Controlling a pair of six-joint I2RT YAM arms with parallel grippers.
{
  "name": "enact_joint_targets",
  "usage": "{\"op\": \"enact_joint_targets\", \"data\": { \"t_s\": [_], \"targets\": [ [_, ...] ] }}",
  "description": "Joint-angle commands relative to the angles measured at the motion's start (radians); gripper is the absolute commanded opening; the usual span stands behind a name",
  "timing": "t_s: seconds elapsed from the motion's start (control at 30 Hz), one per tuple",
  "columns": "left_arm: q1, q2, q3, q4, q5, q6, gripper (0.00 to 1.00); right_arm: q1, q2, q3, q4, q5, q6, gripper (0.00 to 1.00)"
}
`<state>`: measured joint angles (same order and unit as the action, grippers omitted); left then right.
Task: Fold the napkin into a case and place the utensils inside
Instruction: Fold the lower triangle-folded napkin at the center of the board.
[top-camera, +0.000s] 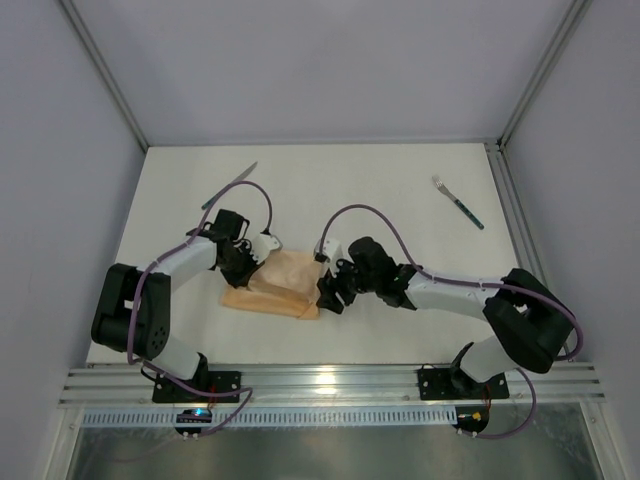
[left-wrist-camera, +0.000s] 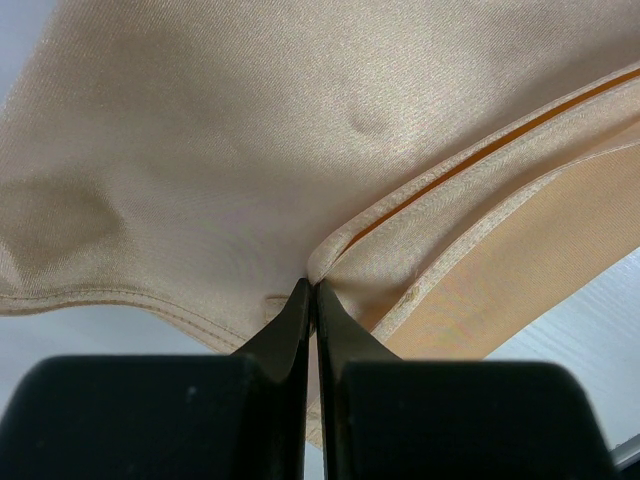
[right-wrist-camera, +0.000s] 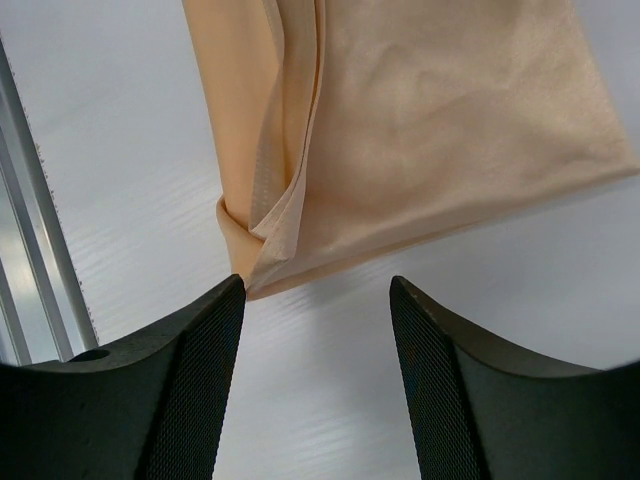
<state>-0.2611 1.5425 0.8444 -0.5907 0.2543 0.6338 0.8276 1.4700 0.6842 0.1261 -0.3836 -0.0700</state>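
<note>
The peach-orange napkin (top-camera: 282, 284) lies folded into a thick rectangle at the table's middle front. My left gripper (top-camera: 250, 262) is at its left far edge, shut on a hemmed fold of the napkin (left-wrist-camera: 330, 250). My right gripper (top-camera: 326, 296) is open at the napkin's right end, its jaws just short of the folded corner (right-wrist-camera: 262, 250), which nearly touches one finger (right-wrist-camera: 200, 350). The knife (top-camera: 228, 187) lies at the far left. The fork (top-camera: 458, 203) lies at the far right.
An aluminium rail (top-camera: 330, 382) runs along the table's front edge, and shows in the right wrist view (right-wrist-camera: 40, 280). Upright frame posts stand at the back corners. Purple cables loop over both arms.
</note>
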Motion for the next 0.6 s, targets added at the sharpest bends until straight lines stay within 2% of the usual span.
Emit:
{"op": "enact_joint_targets", "data": {
  "t_s": [0.0,0.17,0.4,0.57],
  "targets": [
    [0.003,-0.005,-0.007,0.017,0.013,0.000,0.00,0.002,0.018,0.028,0.113,-0.009,-0.068,0.64],
    [0.003,-0.005,-0.010,0.015,0.010,0.001,0.00,0.044,0.035,0.017,0.130,-0.061,-0.108,0.64],
    [0.000,-0.019,-0.007,0.006,0.013,0.003,0.00,0.056,0.108,0.070,0.121,-0.014,-0.111,0.64],
    [-0.001,-0.028,-0.005,0.003,0.016,0.001,0.00,0.057,0.190,0.141,0.063,0.003,-0.120,0.55]
  ]
}}
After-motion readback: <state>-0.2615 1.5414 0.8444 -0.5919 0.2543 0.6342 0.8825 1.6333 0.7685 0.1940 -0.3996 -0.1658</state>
